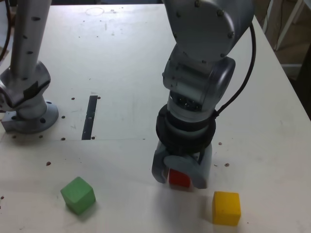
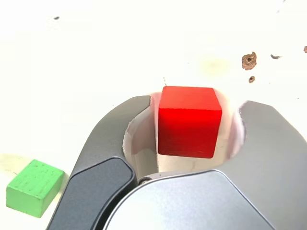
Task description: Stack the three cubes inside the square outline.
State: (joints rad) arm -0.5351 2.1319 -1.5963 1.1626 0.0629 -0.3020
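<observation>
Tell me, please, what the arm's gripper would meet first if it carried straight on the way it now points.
The red cube looks to be first: it sits between the open fingers of the gripper. Beyond it would come the white tabletop, though the remaining depth is unclear.

Red cube, yellow cube, green cube

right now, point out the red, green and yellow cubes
red cube (image 2: 188,129), wrist view, on its side face
green cube (image 1: 78,195), exterior view, on its middle
yellow cube (image 1: 226,210), exterior view, on its front face
</observation>
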